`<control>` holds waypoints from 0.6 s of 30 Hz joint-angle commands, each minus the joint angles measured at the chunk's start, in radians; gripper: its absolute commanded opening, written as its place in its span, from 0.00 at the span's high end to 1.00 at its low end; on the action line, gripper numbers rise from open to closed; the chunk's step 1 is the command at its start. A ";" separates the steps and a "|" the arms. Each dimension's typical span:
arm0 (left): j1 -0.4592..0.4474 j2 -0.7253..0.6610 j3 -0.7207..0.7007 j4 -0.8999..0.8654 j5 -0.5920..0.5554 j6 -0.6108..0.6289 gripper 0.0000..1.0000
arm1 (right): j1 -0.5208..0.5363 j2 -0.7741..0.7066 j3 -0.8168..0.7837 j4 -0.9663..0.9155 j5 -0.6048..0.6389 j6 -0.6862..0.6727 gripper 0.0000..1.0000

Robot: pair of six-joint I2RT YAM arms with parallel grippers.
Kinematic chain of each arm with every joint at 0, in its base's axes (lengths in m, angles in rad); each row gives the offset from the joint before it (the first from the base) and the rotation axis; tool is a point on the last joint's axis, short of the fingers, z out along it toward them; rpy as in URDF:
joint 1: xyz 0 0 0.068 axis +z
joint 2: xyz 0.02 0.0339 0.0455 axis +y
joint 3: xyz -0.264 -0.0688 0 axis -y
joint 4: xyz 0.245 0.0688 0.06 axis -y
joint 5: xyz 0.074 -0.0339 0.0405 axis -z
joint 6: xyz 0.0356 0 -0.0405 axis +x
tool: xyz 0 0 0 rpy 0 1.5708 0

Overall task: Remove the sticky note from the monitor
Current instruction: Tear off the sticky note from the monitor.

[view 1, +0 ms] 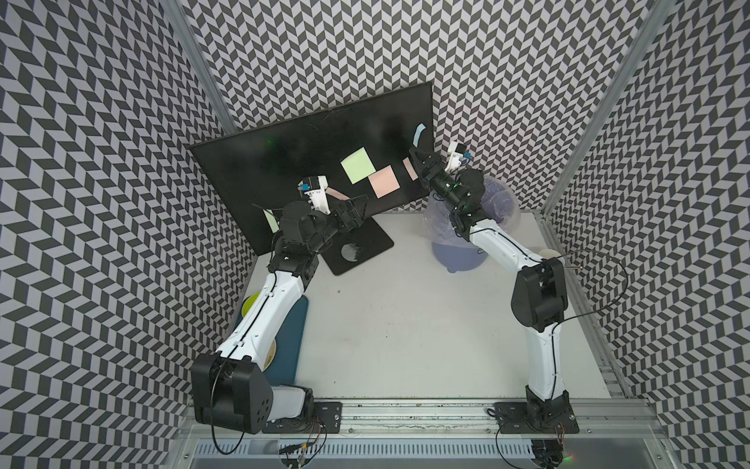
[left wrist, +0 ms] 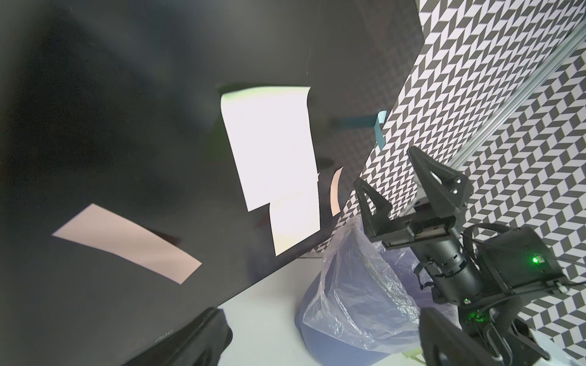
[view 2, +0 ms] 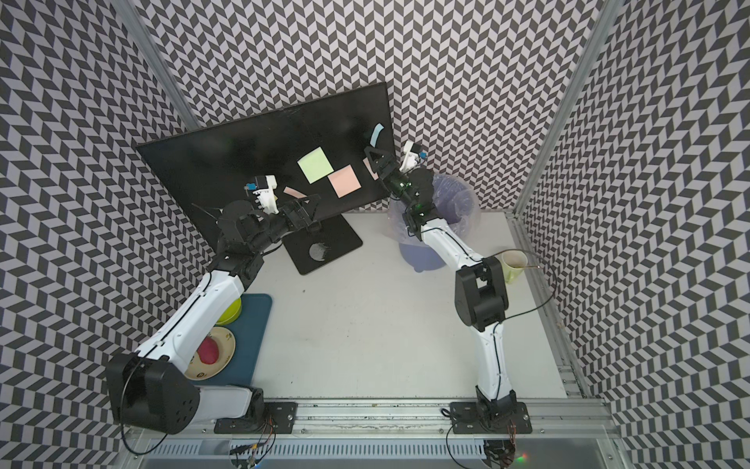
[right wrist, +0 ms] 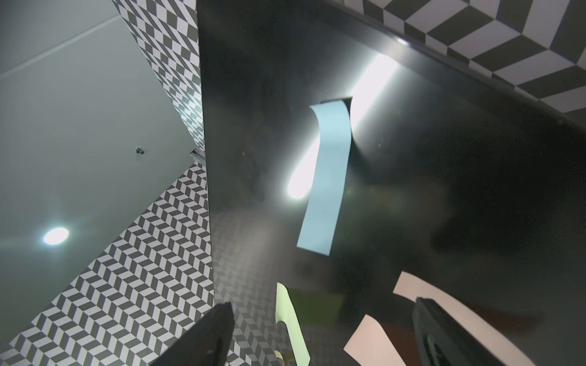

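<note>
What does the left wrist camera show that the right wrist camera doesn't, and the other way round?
Only the left wrist view shows the bag-lined bin, the table and the pink note near the bottom edge of the monitor. Only the right wrist view shows the ceiling lamp. Both show the monitor, the blue note curling off it, and the green note.

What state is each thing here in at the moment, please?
monitor, standing, screen dark
green note, stuck on the screen
large pink note, stuck on the screen
blue note, stuck, free end curling off
bin, upright, plastic-lined
mug, upright
left tool, open, empty
right tool, open, empty
</note>
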 commanded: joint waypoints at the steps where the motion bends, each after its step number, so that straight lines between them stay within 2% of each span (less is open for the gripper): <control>1: 0.008 0.016 0.045 -0.008 0.032 0.019 0.00 | -0.010 0.049 0.077 0.066 -0.001 0.048 0.10; 11: 0.008 0.035 0.050 -0.008 0.040 0.016 0.00 | -0.024 0.182 0.268 0.047 -0.041 0.139 0.20; 18: 0.008 0.041 0.057 -0.010 0.040 0.017 0.00 | -0.030 0.207 0.289 0.079 -0.055 0.179 0.29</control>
